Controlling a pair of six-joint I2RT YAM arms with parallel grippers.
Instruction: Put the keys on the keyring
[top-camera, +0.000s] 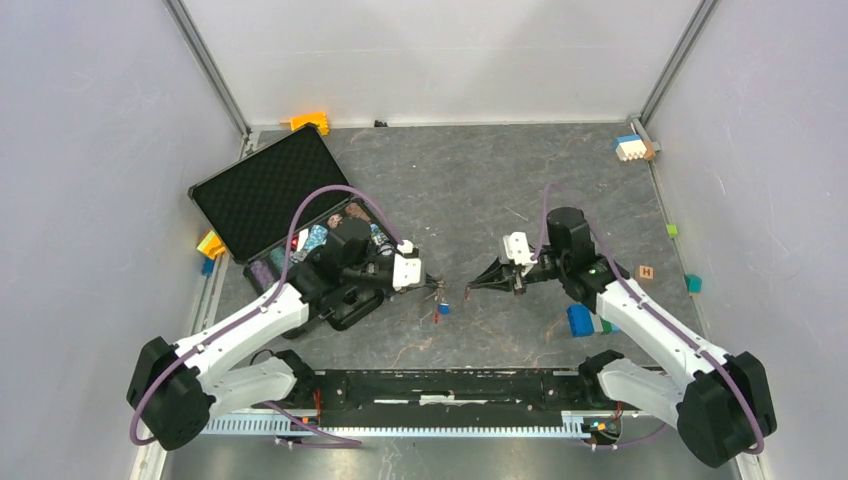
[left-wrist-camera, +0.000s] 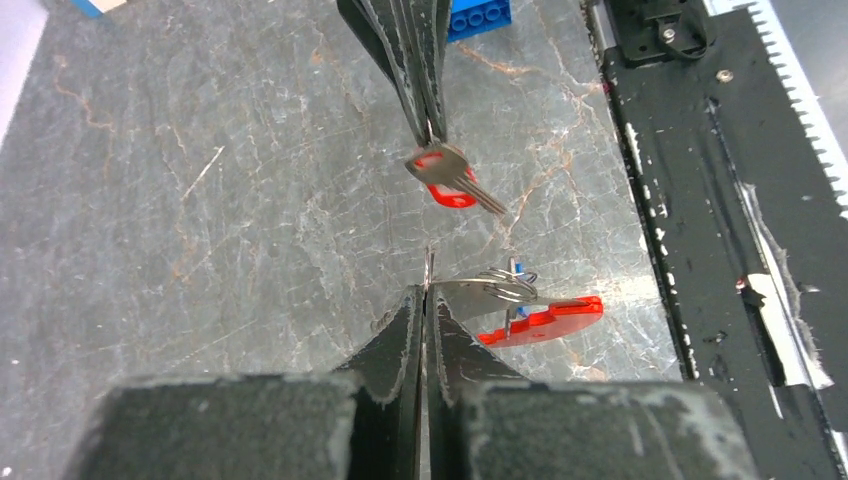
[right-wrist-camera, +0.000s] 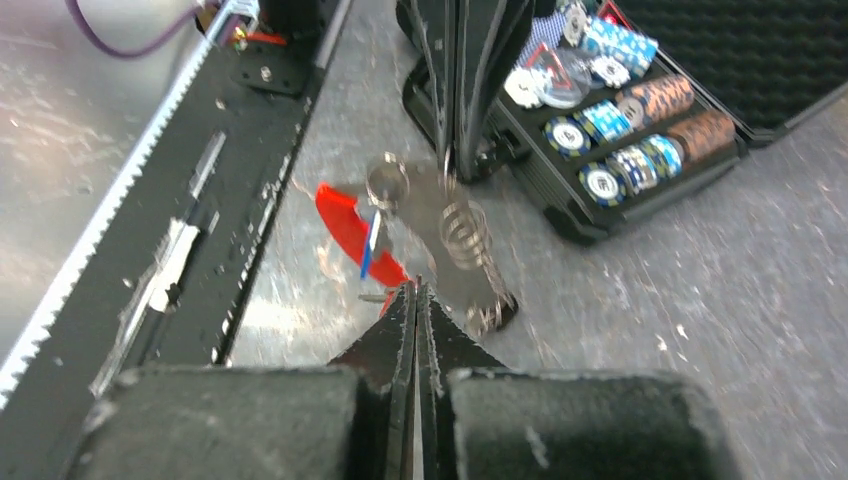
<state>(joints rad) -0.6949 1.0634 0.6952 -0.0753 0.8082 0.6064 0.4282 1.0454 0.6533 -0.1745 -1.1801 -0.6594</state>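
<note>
Pinching the thin metal ring end of the keyring (left-wrist-camera: 505, 285) edge-on, my left pincer (left-wrist-camera: 425, 297) has its fingers pressed together on it, holding it clear of the desk (top-camera: 480, 180) over the middle, somewhat toward the near edge. The rest of the keyring trails off to one side of my fingertips: silvery coils first, then the long red clip (left-wrist-camera: 545, 320) hanging lowest, above the grey surface. A sliver of blue shows among the coils, which I take for the blue-headed key (left-wrist-camera: 517, 268); it is too small to tell whether it sits on the ring. My right pincer (left-wrist-camera: 430, 125) faces the left one tip to tip, just apart from it, its fingers shut on the head of the red-headed key (left-wrist-camera: 450, 178), whose blade slants down and away toward the near edge of the desk. The key and the ring are near each other but not touching. Behind my left arm, toward the left edge, lies an open black case (top-camera: 255, 190) with poker chips (right-wrist-camera: 620, 150), and a blue block (top-camera: 579, 320) sits by my right arm.
</note>
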